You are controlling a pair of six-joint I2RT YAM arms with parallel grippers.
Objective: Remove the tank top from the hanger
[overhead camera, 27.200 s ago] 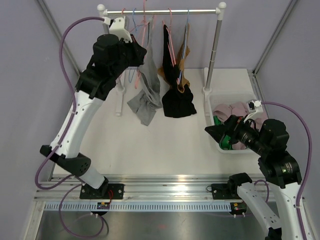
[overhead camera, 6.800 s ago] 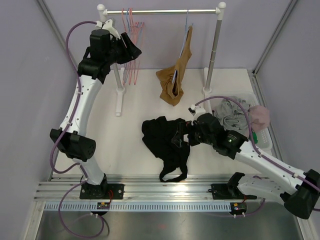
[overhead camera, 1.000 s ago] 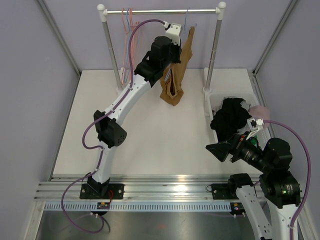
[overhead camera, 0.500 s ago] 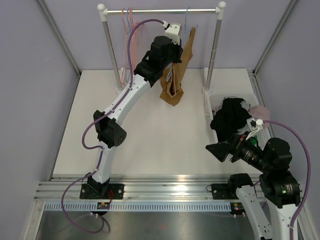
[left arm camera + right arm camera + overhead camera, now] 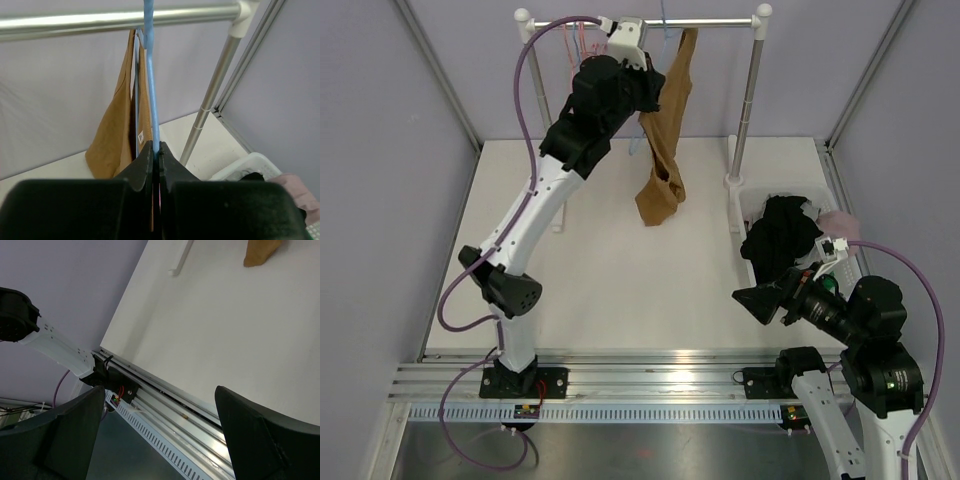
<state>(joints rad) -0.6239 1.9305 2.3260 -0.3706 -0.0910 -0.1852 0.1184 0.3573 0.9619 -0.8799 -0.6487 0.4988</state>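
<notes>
White desk [image 5: 620, 290], matte and evenly lit. There is bright glare on the metal rail [image 5: 650, 375] along the desk's near edge. Plain lavender walls [image 5: 380, 150] enclose the desk on three sides. Grey frame struts [image 5: 868, 72] rise slanting from its far corners. A clothes rail [image 5: 720, 21] on two uprights stands at the desk's far edge.

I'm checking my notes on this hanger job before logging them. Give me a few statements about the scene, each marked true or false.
1. The left pincer is shut on the blue hanger. True.
2. The brown tank top is off the hanger. False: it hangs on it, below the rail.
3. The right pincer grips a garment. False: it is open and empty.
4. The black garment lies in the white bin. True.
</notes>
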